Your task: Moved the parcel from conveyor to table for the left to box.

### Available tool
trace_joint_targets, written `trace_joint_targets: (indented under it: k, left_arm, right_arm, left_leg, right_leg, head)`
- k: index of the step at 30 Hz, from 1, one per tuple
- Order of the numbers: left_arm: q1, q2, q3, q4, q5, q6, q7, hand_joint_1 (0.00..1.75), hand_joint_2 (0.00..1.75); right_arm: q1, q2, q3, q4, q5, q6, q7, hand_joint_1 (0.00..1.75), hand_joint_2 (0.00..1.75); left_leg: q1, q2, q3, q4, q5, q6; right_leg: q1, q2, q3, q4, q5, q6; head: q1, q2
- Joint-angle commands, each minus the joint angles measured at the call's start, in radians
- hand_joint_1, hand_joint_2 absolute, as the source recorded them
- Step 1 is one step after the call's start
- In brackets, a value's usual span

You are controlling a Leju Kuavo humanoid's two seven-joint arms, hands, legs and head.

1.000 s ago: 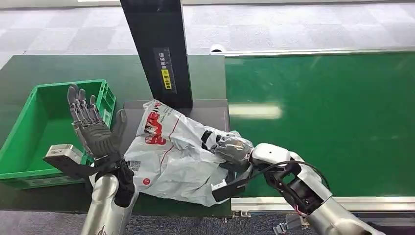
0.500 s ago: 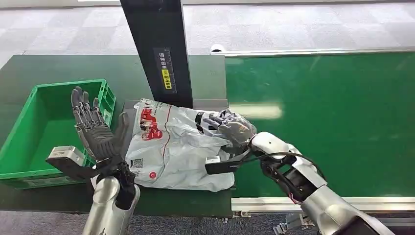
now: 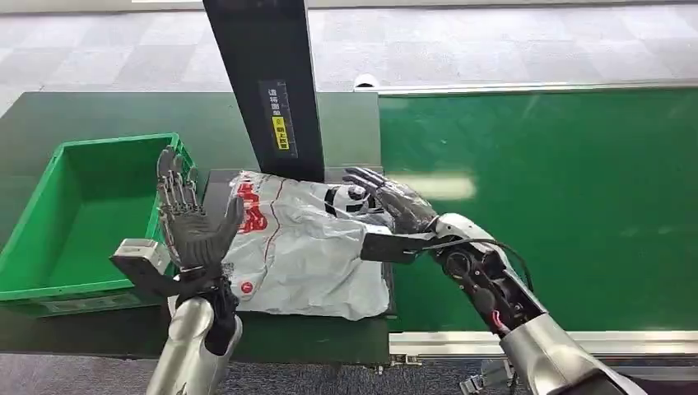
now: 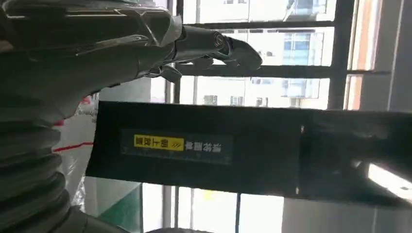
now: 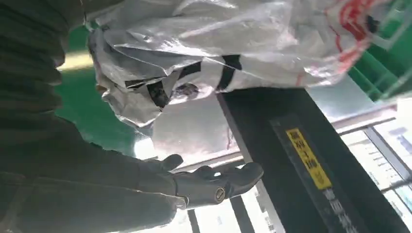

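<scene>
The parcel [image 3: 304,247], a crumpled white plastic bag with red lettering, lies flat on a grey plate [image 3: 216,178] on the table, just left of the conveyor. My left hand [image 3: 193,224] stands upright at the parcel's left edge, palm toward it, fingers spread, holding nothing. My right hand [image 3: 388,202] hovers over the parcel's far right corner with its fingers stretched out. In the right wrist view the fingers [image 5: 214,184] are apart from the parcel [image 5: 218,43]. The left wrist view has the left hand's fingers [image 4: 214,46] and a strip of the parcel [image 4: 77,136].
A green box [image 3: 49,288] stands empty at the left on the dark green table [image 3: 99,111]. A black post [image 3: 263,82] with a yellow label rises just behind the parcel. The green conveyor belt [image 3: 543,206] stretches to the right, with a metal rail along its near edge.
My right hand has let go of the parcel and opened, moving away over its far corner. The parcel has settled flat, further left. My left hand has moved right, up to the parcel's edge.
</scene>
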Motion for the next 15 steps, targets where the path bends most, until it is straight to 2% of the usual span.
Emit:
trace_joint_targets:
  k: [1,7,9,10,12,15]
  left_arm:
    - [-0.071,0.064,-0.096,0.199,-0.105,-0.068,0.100,0.00,1.75]
    - [-0.085,0.065,-0.122,0.253,-0.181,-0.147,0.146,0.00,1.75]
    - [-0.103,0.071,-0.141,0.296,-0.273,-0.130,0.219,0.00,1.75]
    - [-0.103,0.071,-0.141,0.296,-0.273,-0.130,0.219,0.00,1.75]
    - [-0.125,0.076,-0.154,0.362,-0.400,-0.067,0.315,0.00,1.75]
    - [-0.140,0.072,-0.143,0.409,-0.474,-0.055,0.367,0.00,1.75]
  right_arm:
    - [0.024,0.018,-0.192,-0.126,-0.109,0.052,-0.020,0.00,1.75]
    - [0.059,0.003,-0.270,-0.194,-0.207,0.107,-0.046,0.00,1.75]
    - [0.058,-0.003,-0.277,-0.188,-0.201,0.102,-0.046,0.00,1.75]
    - [0.058,-0.003,-0.277,-0.188,-0.201,0.102,-0.046,0.00,1.75]
    - [0.066,-0.002,-0.291,-0.190,-0.197,0.084,-0.044,0.00,1.75]
    - [0.082,0.001,-0.309,-0.207,-0.203,0.071,-0.044,0.00,1.75]
  left_leg:
    - [-0.001,0.000,0.002,-0.002,0.000,0.000]
    - [-0.001,0.002,0.005,-0.004,0.000,0.000]
    - [-0.001,0.000,0.001,-0.001,0.000,0.000]
    - [-0.001,-0.001,0.002,-0.001,0.000,0.000]
    - [-0.001,-0.001,0.003,-0.002,0.001,0.000]
    - [-0.001,-0.001,0.004,-0.003,0.001,0.000]
  right_leg:
    - [-0.001,-0.002,0.002,-0.001,0.000,0.001]
    - [-0.001,-0.003,0.005,-0.003,0.000,0.001]
    - [-0.001,-0.002,0.001,-0.001,0.000,0.001]
    - [-0.001,-0.003,0.002,-0.001,0.000,0.001]
    - [-0.001,-0.003,0.003,-0.001,0.000,0.001]
    - [-0.001,-0.004,0.004,-0.002,0.000,0.001]
  head:
    - [0.000,0.000]
    - [0.000,0.000]
    - [0.000,0.000]
    - [0.000,0.000]
    - [0.000,0.000]
    - [0.000,0.000]
